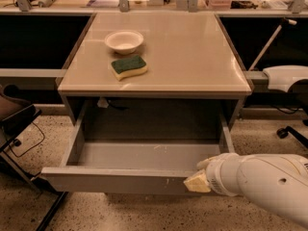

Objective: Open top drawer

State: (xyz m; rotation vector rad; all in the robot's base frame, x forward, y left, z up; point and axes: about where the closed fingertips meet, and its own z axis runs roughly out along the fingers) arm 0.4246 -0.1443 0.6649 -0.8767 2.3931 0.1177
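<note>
The top drawer (120, 179) is a wide grey drawer under the beige counter. It stands pulled far out, and its grey interior (144, 155) is bare. My gripper (196, 181) is at the right end of the drawer's front panel, at its top edge. A pale fingertip (194, 183) rests against the panel. The white arm (260, 182) reaches in from the lower right and hides the panel's right end.
A white bowl (124, 41) and a green and yellow sponge (129, 67) lie on the counter top (192, 47). A dark chair (14, 119) stands at the left. A white chair (286, 78) stands at the right. The floor (144, 211) is speckled.
</note>
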